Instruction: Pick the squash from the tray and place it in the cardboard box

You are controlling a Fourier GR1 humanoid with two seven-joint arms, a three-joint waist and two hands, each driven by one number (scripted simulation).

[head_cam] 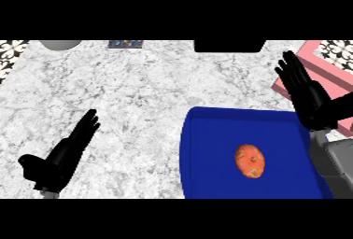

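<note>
An orange squash [250,161] lies on the blue tray [207,140] at the lower right of the head view. My right hand [307,95] is above the tray's far right corner, fingers straight and pointing up, open, well apart from the squash. Part of a pink box [324,65] shows at the right edge behind that hand, partly hidden by it. My left hand [62,156] rests open at the lower left on the marble counter, fingers up, holding nothing.
A grey round object [60,44] and a small dark patterned item [125,44] sit at the counter's far edge. A black shape [229,45] is at the far middle. Bare marble spreads between my left hand and the tray.
</note>
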